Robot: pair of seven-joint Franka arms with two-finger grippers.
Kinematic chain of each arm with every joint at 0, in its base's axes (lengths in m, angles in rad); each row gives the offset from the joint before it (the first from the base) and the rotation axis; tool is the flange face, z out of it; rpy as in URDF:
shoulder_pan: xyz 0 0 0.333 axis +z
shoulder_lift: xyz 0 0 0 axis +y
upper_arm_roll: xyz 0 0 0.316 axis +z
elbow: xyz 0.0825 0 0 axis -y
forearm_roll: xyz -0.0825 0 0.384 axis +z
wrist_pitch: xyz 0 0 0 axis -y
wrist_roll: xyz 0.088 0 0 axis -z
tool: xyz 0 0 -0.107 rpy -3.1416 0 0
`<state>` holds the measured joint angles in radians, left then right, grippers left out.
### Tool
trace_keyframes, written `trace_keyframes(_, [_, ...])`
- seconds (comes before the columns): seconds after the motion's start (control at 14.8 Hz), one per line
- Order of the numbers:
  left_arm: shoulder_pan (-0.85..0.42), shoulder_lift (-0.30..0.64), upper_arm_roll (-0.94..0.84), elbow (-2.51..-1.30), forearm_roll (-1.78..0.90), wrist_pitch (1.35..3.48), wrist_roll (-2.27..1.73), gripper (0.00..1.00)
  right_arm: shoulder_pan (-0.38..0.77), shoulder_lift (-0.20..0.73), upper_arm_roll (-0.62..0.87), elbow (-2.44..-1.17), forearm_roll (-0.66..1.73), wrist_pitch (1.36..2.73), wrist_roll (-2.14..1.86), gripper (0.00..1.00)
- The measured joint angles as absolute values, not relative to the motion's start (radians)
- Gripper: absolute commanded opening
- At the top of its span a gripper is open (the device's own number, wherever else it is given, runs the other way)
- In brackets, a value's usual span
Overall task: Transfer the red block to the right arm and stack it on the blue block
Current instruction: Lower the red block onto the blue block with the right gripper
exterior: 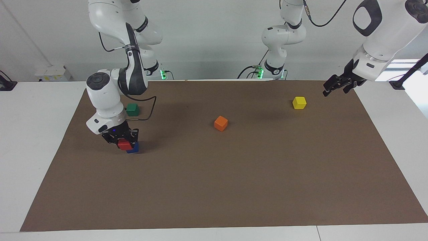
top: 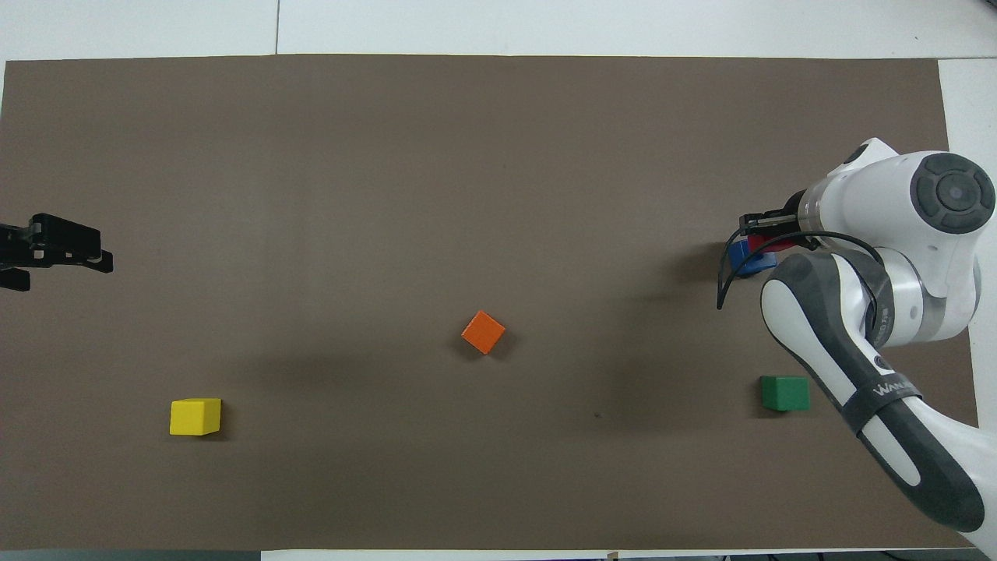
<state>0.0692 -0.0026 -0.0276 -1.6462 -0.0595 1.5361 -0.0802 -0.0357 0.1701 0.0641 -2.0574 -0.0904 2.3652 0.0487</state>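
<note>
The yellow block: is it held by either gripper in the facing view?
No. The yellow block sits alone on the brown mat, while the right gripper holds the red block.

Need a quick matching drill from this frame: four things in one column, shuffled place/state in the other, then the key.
Things:
1. red block
2. yellow block
3. green block
4. left gripper

Places/states:
A. open, in the air at the left arm's end
B. on the mat near the left arm's end
C. held in the right gripper, over the blue block
D. on the mat, nearer the robots than the blue block

Pairs: 1-C, 2-B, 3-D, 4-A
</note>
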Motion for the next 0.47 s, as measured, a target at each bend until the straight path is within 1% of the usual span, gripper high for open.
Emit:
trace_keyframes(0.2, [0.069, 0.002, -0.028, -1.646, -0.060, 1.533, -0.081, 1.00, -0.036, 0.139, 0.065, -2.103, -0.090, 2.375, 0.048, 0.00])
trace_keyframes(0.47, [0.065, 0.003, -0.028, -1.646, -0.060, 1.532, -0.081, 1.00, -0.038, 0.129, 0.064, -2.163, -0.090, 2.448, 0.002, 0.00])
